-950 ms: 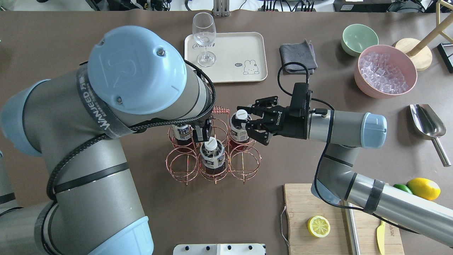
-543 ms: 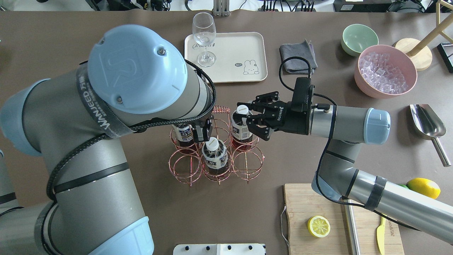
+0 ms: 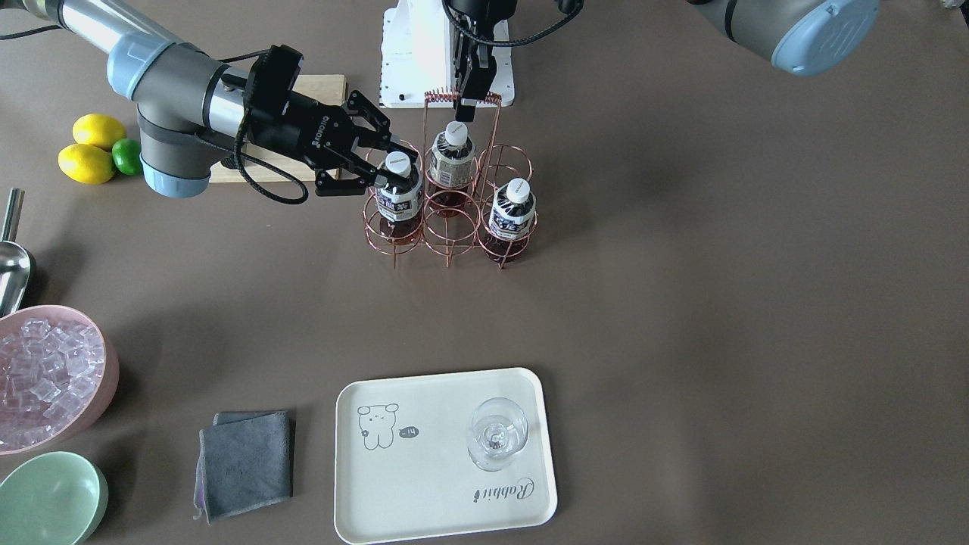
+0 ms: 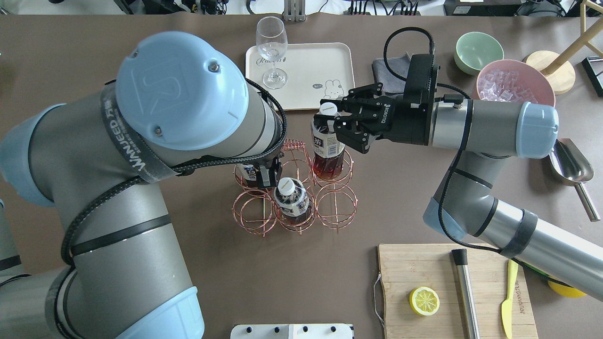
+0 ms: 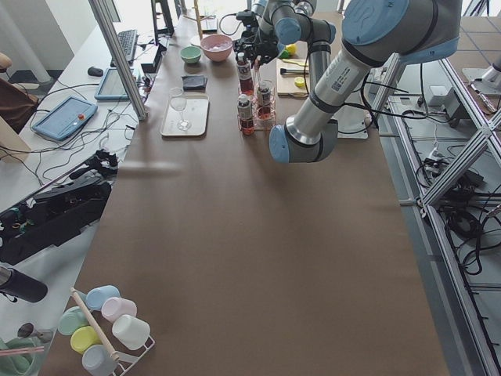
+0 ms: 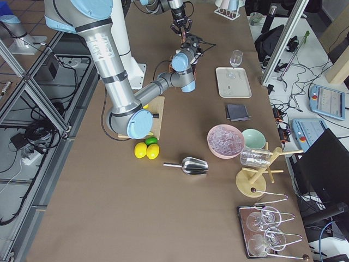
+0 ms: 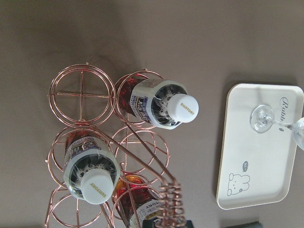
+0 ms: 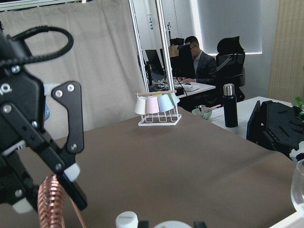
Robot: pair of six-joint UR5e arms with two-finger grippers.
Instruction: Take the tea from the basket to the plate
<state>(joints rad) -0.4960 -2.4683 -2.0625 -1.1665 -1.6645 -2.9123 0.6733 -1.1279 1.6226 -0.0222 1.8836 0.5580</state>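
right gripper (image 4: 335,120) | clamped on tea (image 4: 326,146) just under cap, bottle body hanging below jaws | left gripper (image 3: 470,106) | at basket (image 7: 170,202) handle, grip unclear

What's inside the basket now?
Two tea bottles stand in the basket; a third bottle, gripped by the right claw, sits higher. Its base is still inside its ring.

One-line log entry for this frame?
right gripper: shut on tea | tea: base at basket cell | left gripper: at basket handle, grip unclear | plate: no tea
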